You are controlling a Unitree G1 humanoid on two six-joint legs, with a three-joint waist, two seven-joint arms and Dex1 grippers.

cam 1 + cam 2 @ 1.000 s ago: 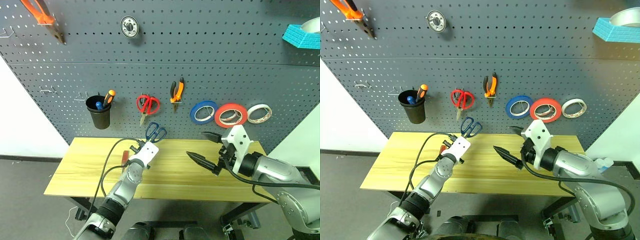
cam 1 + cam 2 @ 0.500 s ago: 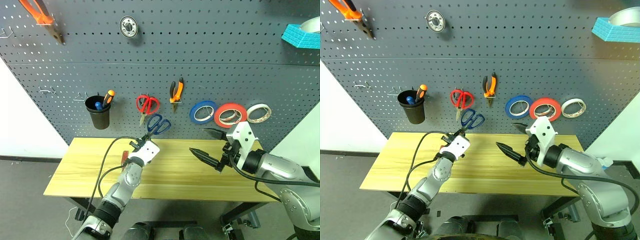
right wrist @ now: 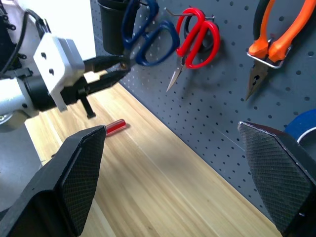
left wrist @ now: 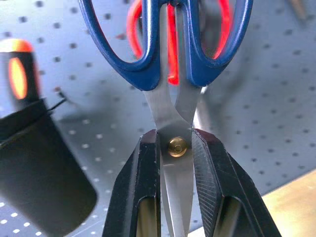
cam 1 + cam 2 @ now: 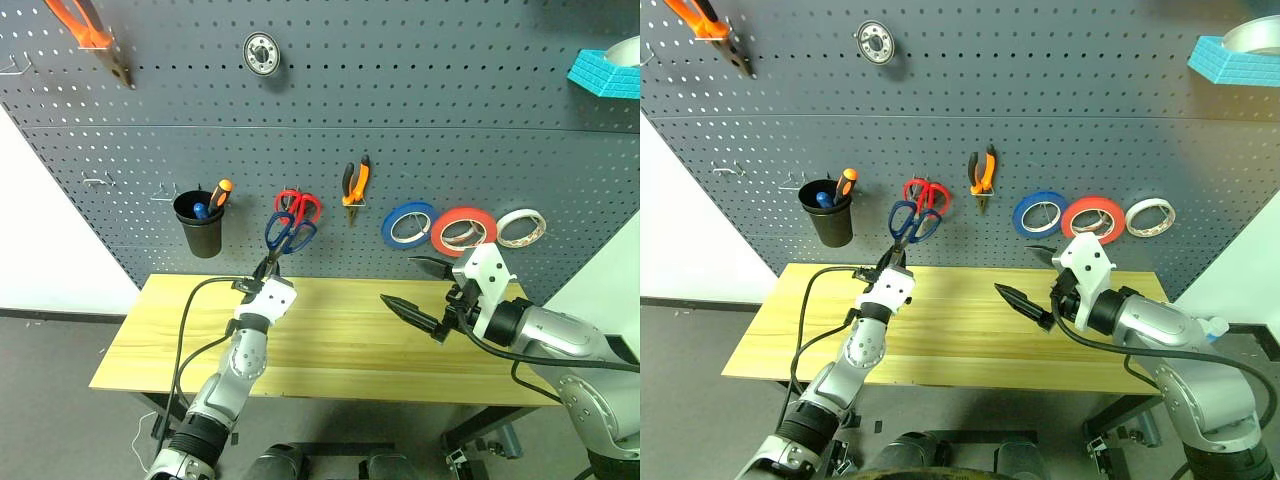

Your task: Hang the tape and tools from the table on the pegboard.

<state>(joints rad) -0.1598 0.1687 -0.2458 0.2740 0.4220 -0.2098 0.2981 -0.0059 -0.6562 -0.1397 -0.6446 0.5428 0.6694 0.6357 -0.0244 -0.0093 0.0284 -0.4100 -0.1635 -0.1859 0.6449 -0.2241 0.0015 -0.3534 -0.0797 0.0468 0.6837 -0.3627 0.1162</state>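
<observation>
My left gripper (image 5: 263, 272) is shut on the blades of dark blue-handled scissors (image 5: 288, 231), clamping them at the pivot (image 4: 177, 146). Their handles point up at the pegboard (image 5: 450, 110), just left of and overlapping the red-handled scissors (image 5: 304, 205). My right gripper (image 5: 400, 281) hangs open and empty above the table's (image 5: 340, 345) right half. The big red tape (image 5: 462, 230) and the small orange-and-black pliers (image 5: 353, 183) hang on the pegboard. A red-handled screwdriver (image 3: 115, 126) lies on the table under my left arm.
A black cup (image 5: 199, 223) holding an orange-handled tool hangs left of the scissors. A blue roll (image 5: 406, 224) and a white roll (image 5: 520, 228) flank the red tape. Large orange pliers (image 5: 85, 35), a metal bearing (image 5: 259, 52) and a teal block (image 5: 605, 68) sit higher up.
My left gripper rose, moved left and tipped upward with the blue scissors, bringing their handles up level with the red scissors. The right gripper stayed in place.
</observation>
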